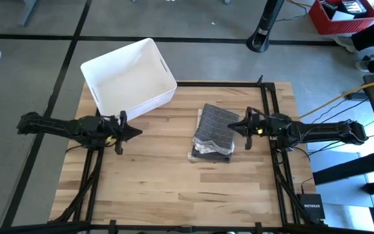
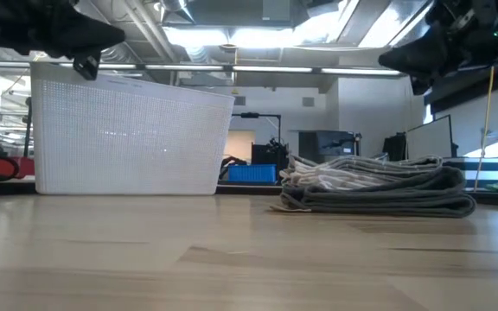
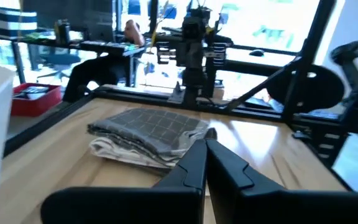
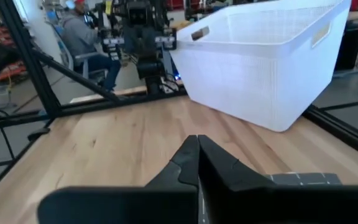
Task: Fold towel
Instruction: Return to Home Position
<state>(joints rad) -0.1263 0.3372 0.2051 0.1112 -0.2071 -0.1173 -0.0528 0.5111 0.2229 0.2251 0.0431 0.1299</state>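
Wooden tabletop [image 1: 161, 182]: the left arm [image 1: 76, 127] hovers at the left, jaws pressed together, beside the white basket [image 1: 128, 75]. The folded towel stack [image 1: 213, 133] (checkered on top) lies right of centre. The right arm [image 1: 304, 130] hovers just beyond it, jaws likewise closed.

Dark gray check with thin pale grid lines on the top towel [image 1: 216, 123]. Beige-and-white stripes on the middle towel [image 2: 353, 169], plain gray on the bottom towel [image 2: 387, 204]. White fine mesh on the basket [image 1: 128, 77], far left corner of the pale wood-plank tabletop [image 1: 167, 188].
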